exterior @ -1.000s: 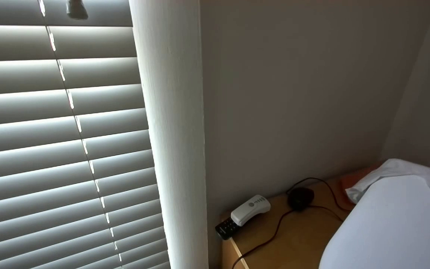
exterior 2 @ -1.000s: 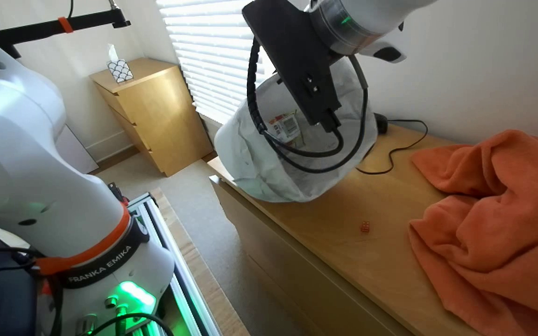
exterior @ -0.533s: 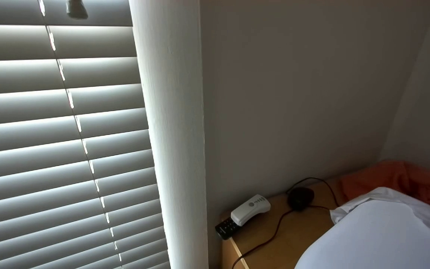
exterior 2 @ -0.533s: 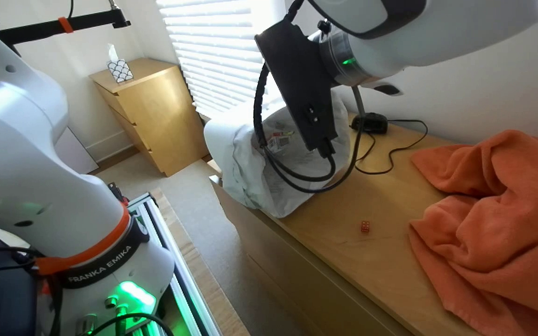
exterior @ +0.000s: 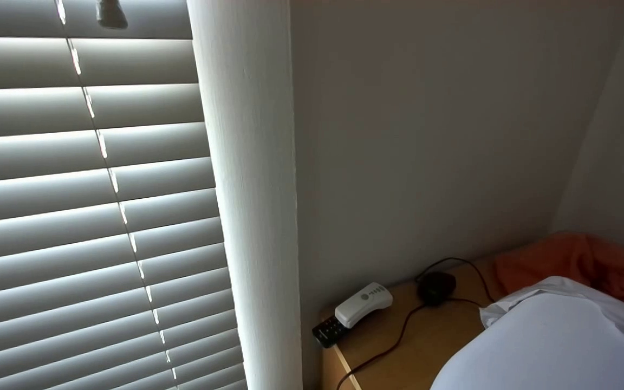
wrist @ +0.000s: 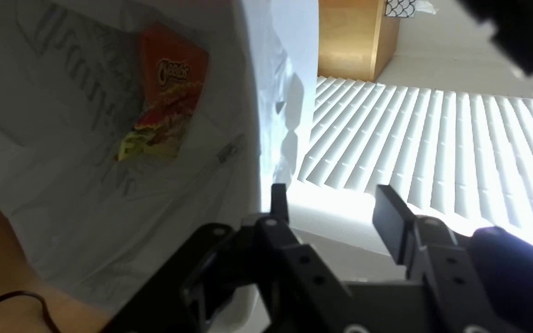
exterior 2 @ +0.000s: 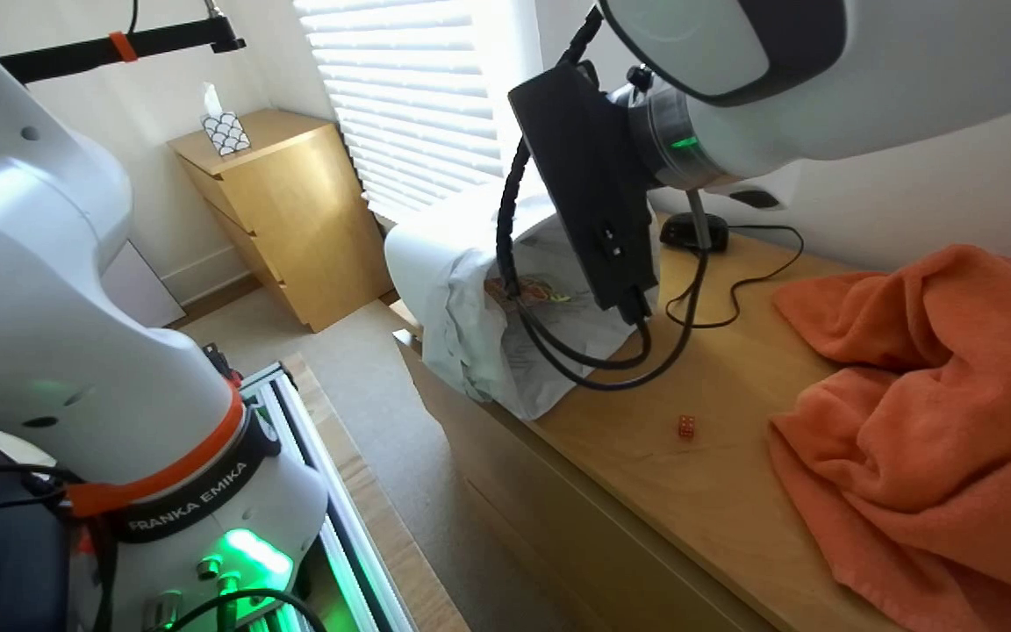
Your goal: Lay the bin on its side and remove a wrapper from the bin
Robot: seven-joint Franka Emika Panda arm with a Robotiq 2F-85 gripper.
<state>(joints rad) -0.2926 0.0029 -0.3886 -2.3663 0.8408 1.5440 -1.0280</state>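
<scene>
A crumpled orange cloth [exterior 2: 935,421] lies on a pale-wood cabinet [exterior 2: 611,430] near a small red die [exterior 2: 687,427]. A white tissue box [exterior 2: 225,133] with a dark scalloped pattern stands on a light-wood drawer chest [exterior 2: 317,219] near white slatted blinds [exterior 2: 409,96]. In an exterior view, a curved white remote [exterior: 363,304] overlaps a black keypad remote [exterior: 329,331] near a rounded black device [exterior: 436,287] with a thin dark cable [exterior: 451,258].

Slatted blinds [exterior 2: 409,105] glow brightly near a wooden chest of drawers [exterior 2: 312,224] standing by a pale wall [exterior 2: 150,132].
</scene>
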